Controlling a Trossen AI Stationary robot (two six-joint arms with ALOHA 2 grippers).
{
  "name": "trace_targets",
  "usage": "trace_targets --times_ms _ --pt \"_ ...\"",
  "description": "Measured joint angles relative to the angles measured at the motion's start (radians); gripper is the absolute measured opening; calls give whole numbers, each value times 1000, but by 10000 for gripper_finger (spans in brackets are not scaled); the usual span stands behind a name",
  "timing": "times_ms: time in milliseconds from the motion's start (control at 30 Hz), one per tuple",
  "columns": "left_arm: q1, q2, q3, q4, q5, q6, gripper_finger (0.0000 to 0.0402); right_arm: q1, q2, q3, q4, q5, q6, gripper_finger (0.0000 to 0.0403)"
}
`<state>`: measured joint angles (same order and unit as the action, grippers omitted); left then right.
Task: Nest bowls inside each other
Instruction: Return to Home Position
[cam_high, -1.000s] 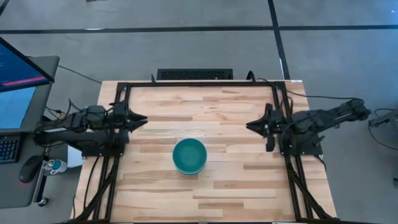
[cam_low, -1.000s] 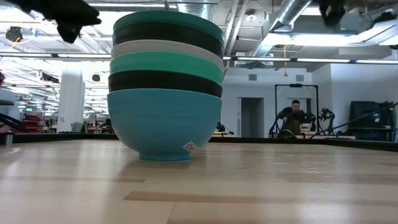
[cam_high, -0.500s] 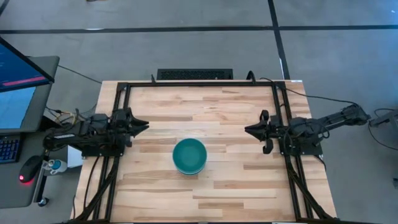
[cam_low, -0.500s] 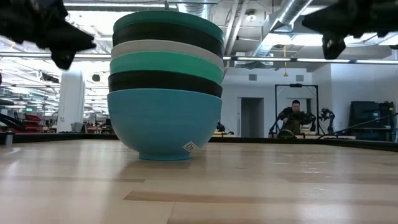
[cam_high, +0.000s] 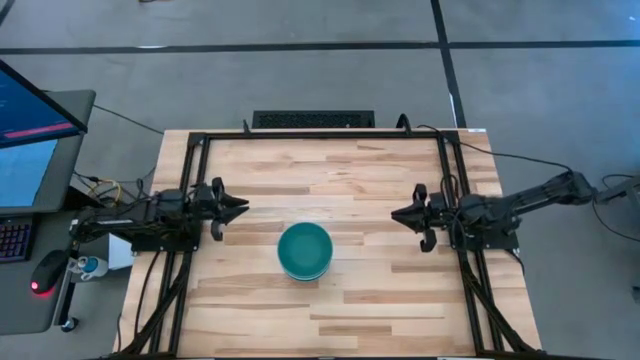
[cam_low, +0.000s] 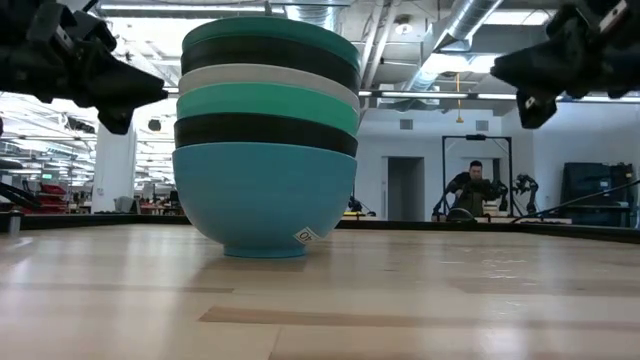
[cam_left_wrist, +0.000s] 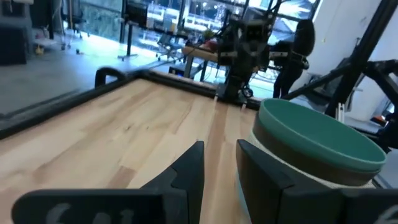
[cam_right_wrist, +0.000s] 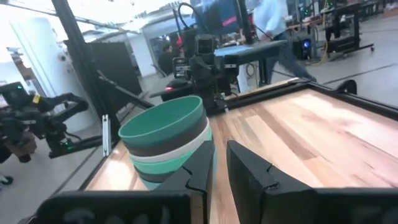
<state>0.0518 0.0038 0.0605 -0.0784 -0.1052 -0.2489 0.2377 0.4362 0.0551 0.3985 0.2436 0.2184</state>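
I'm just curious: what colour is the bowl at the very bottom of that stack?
Blue: the bottom bowl carries the other five. The low view shows it best.

A wooden table (cam_high: 350, 300); a person (cam_low: 472, 190) behind.

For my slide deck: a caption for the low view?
Six bowls nested in one stack on the table, both arms raised clear.

Even, bright light falls from overhead, so the wooden table (cam_high: 330, 170) looks flat from above, with only a faint shadow hugging the stack of bowls (cam_high: 304, 250). From table height, ceiling lights (cam_low: 470, 95) glare white behind the stack, whose lower side sits in soft shade. The nearest boards blur. At both wrists the dark fingers (cam_left_wrist: 186, 171) are soft and unfocused, and the room behind is hazy.
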Motion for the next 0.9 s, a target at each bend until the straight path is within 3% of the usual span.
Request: trace_targets --times_ms 400,600,900 --pt "0 0 0 74 -5 45 84 -54 0 -48 52 -58 -2 70" --pt "0 2 2 -31 -7 -33 84 -58 1 -49 51 -60 3 70" --pt "0 22 2 -36 -4 -39 84 -57 2 -49 48 -60 18 70"
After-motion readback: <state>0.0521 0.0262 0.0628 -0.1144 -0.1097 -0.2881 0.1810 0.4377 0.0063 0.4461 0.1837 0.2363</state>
